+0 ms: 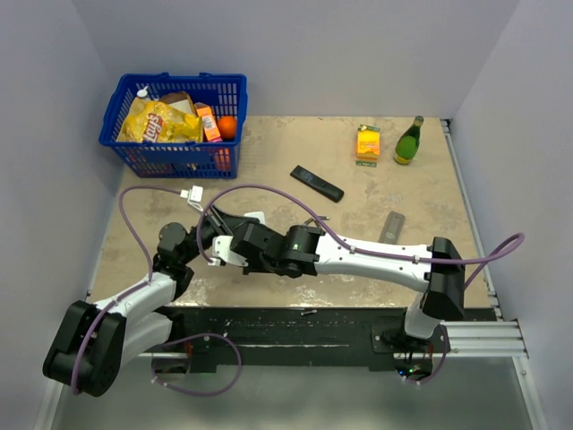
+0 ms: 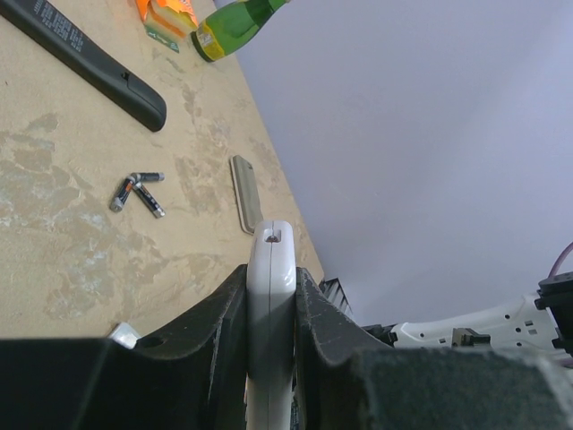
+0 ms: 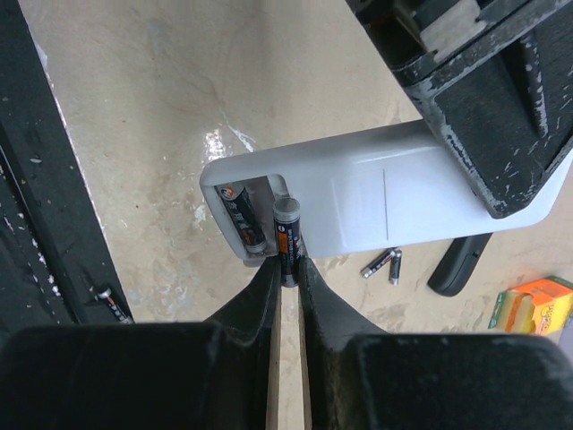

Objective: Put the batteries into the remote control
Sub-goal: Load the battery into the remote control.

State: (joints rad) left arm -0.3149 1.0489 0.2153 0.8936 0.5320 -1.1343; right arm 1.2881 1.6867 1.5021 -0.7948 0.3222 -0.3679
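Observation:
My left gripper (image 2: pixel 271 273) is shut on a white remote control (image 2: pixel 271 260) and holds it above the table. In the right wrist view the remote (image 3: pixel 376 197) shows its open battery bay, with one battery (image 3: pixel 238 217) lying in it. My right gripper (image 3: pixel 286 267) is shut on a second battery (image 3: pixel 286 235), whose top end is at the bay's empty slot. Loose batteries (image 2: pixel 136 190) lie on the table, also seen in the right wrist view (image 3: pixel 383 262) and the top view (image 1: pixel 318 219). Both grippers meet at left centre in the top view (image 1: pixel 235 242).
A black remote (image 1: pixel 316 183) lies mid-table, and a grey slab to its right. An orange box (image 1: pixel 368 141) and a green bottle (image 1: pixel 410 141) stand at the back right. A blue basket (image 1: pixel 120 98) of groceries stands at the back left. One battery (image 1: pixel 309 312) lies on the front rail.

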